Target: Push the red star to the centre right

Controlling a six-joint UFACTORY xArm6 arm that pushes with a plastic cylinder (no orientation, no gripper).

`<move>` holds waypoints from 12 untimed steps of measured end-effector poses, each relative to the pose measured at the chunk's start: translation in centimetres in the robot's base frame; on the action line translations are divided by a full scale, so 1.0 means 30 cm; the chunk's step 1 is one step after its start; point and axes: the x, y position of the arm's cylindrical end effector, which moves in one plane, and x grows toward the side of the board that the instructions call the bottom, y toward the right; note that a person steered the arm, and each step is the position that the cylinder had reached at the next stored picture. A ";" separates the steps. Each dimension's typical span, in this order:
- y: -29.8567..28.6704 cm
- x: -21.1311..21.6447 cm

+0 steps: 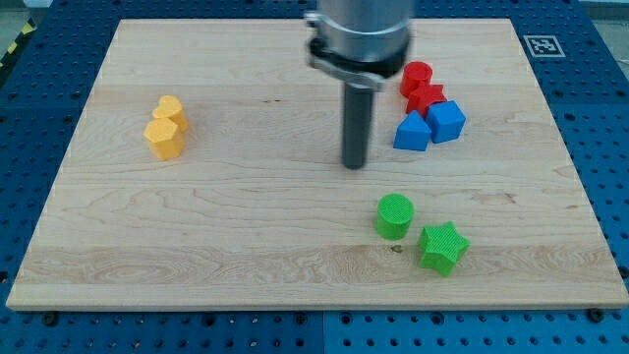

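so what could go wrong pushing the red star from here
The red star sits packed against the red cylinder and both blue blocks, so a push would likely drag them along. My tip is to the view's left and lower, so a straight push may hit the blue blocks first.

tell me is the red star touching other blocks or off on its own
Touching. The red star sits packed against the red cylinder and the two blue blocks.

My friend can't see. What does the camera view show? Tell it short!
My tip is moving over the middle of a wooden board, left of a huddle of two red blocks and two blue blocks. A green cylinder and green star sit toward the view's bottom right, and two yellow blocks at the left.
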 end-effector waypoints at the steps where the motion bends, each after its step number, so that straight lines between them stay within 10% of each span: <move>1: 0.218 0.095; 6: 0.518 0.310; 9: 0.621 -0.238; 12: 0.169 -0.668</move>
